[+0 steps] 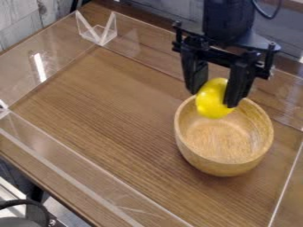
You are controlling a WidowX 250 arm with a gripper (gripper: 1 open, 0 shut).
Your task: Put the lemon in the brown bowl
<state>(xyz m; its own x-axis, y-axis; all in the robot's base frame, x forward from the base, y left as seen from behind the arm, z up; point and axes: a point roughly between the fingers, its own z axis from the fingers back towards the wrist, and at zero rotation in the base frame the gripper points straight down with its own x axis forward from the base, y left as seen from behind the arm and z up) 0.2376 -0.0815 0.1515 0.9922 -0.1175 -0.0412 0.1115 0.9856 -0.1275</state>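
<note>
A bright yellow lemon [212, 97] hangs between the two black fingers of my gripper [215, 92], which is shut on it. Directly below and a little toward the front stands the brown bowl [224, 136], a round light wooden bowl with thick walls. The lemon hovers over the bowl's far rim, just above its hollow. The bowl's inside holds nothing.
The bowl stands on a wood-grain tabletop [106, 106] enclosed by low clear plastic walls [35, 66]. A clear plastic stand [97, 29] sits at the far left corner. The table's front edge drops off at the lower left.
</note>
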